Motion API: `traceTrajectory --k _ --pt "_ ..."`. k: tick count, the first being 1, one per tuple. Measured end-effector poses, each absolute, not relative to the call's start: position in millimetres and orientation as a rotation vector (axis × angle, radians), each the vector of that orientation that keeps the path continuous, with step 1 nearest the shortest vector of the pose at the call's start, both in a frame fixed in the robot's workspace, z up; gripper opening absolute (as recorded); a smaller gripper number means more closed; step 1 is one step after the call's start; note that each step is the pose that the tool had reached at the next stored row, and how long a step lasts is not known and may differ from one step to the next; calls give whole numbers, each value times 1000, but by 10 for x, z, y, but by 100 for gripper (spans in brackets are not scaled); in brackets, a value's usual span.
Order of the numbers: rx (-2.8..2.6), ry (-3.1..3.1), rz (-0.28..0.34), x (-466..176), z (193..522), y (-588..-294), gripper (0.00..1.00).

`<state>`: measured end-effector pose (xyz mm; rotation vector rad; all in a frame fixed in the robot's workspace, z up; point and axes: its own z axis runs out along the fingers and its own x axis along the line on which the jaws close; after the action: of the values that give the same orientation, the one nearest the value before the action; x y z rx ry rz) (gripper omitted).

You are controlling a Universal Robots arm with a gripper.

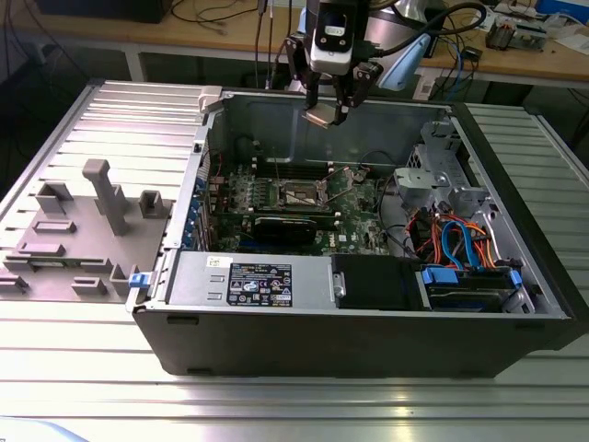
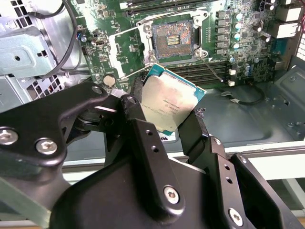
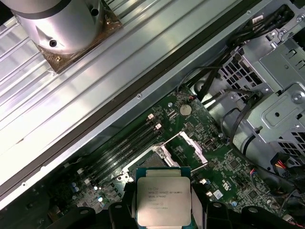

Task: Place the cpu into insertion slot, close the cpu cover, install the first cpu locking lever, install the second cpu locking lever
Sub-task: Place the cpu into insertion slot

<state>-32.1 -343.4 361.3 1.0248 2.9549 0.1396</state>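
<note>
The gripper (image 2: 167,113) clamps the cpu (image 2: 167,99) by its edges, well above the insertion slot (image 2: 172,40), which looks uncovered.

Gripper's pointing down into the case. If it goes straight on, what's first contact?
The way down looks free. The held cpu would likely meet the open insertion slot or its rim first, before the gripper does. Exact lineup is unclear.

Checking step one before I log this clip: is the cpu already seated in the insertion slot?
No: in the second wrist view the cpu is clamped between the fingers, and the insertion slot lies bare.
</note>
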Motion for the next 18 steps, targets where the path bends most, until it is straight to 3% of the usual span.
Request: traceTrajectory --k 18 --pt "1078 2934 139 -321 3612 -3434 54"
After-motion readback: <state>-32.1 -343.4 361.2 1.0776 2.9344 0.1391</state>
